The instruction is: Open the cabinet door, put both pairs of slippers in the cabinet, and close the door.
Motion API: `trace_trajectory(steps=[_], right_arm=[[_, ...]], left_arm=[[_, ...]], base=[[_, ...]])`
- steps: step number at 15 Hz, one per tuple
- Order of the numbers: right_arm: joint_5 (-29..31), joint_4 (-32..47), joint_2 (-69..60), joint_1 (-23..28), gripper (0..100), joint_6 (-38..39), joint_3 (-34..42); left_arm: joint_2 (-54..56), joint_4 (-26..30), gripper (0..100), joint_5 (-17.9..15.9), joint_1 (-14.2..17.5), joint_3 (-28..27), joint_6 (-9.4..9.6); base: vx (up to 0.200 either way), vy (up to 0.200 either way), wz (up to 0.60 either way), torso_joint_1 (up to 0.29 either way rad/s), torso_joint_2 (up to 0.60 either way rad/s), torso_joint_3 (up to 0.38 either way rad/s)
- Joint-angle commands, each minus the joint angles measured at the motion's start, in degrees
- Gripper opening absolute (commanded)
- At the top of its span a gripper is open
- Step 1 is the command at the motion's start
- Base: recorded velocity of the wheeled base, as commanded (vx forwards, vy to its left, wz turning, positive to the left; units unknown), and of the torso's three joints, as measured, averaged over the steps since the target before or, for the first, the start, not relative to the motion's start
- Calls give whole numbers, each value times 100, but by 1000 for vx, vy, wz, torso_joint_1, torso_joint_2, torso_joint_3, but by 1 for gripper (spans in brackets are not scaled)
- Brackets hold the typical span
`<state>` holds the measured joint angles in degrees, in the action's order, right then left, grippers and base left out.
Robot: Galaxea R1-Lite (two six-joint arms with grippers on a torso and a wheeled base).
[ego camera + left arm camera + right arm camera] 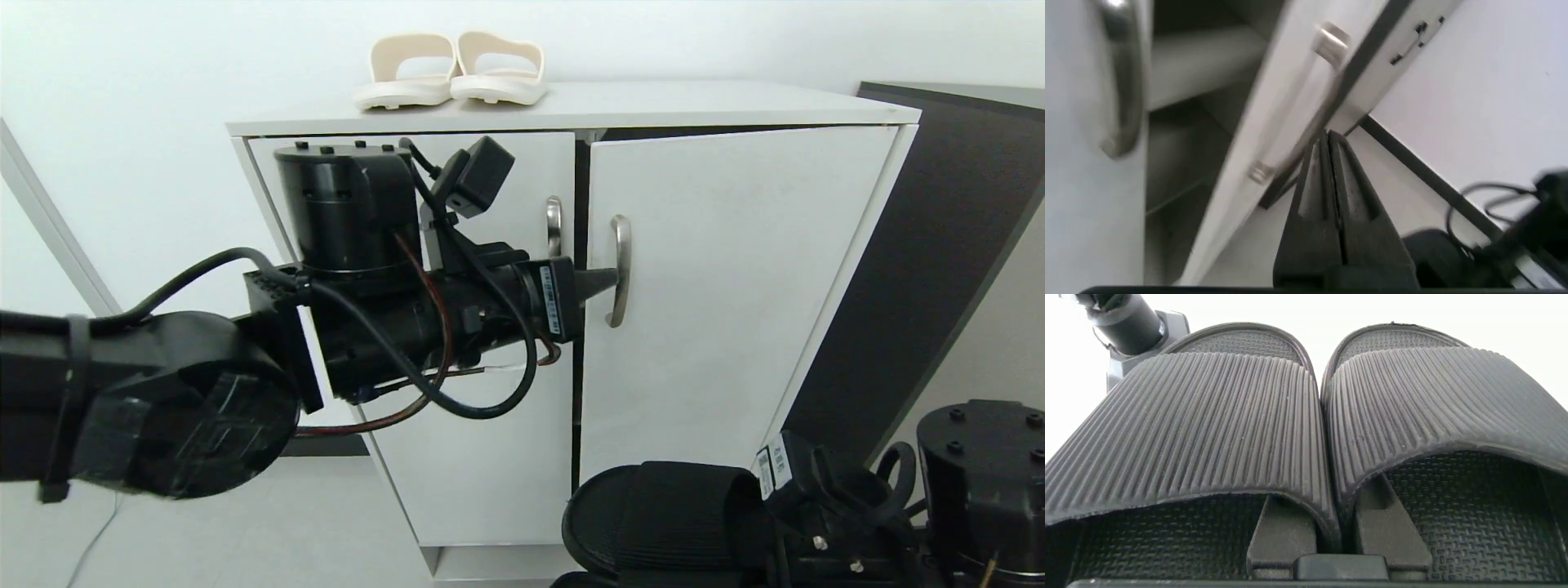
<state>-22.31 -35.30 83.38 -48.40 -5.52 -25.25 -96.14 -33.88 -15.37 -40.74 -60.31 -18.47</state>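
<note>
Left gripper (pixel 600 282), jaws closed, hooks the door handle (pixel 620 269) — it could slip off (cabinet door (pixel 735 310) barely ajar); right gripper (pixel 1331 523) jaws clamp the black slippers (pixel 1208 425).

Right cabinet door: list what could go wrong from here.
The left gripper, shut, reaches the right door's handle with only its tip; it may slip off.
The black slippers in the right gripper sit low before that door; swinging it open could strike them.
The beige slippers sit at the cabinet top's edge; a jolt might drop them.
</note>
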Motion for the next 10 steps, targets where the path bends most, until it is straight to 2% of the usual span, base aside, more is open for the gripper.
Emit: trace_trajectory(steps=[1,5,10], right_arm=[[-10,-3,-41,-3,0,-10,20],[-10,-3,-24,-3,0,-45,20],[7,6,11,-3,0,-89,29]], left_arm=[[526,-75,0,-10,-48,450,1],[464,-101,0,-18,242,467,-43],[-292,-831,0,-89,550,151,-52]], base=[[0,0,0,0,0,0],[0,0,0,0,0,0],[0,0,0,0,0,0]])
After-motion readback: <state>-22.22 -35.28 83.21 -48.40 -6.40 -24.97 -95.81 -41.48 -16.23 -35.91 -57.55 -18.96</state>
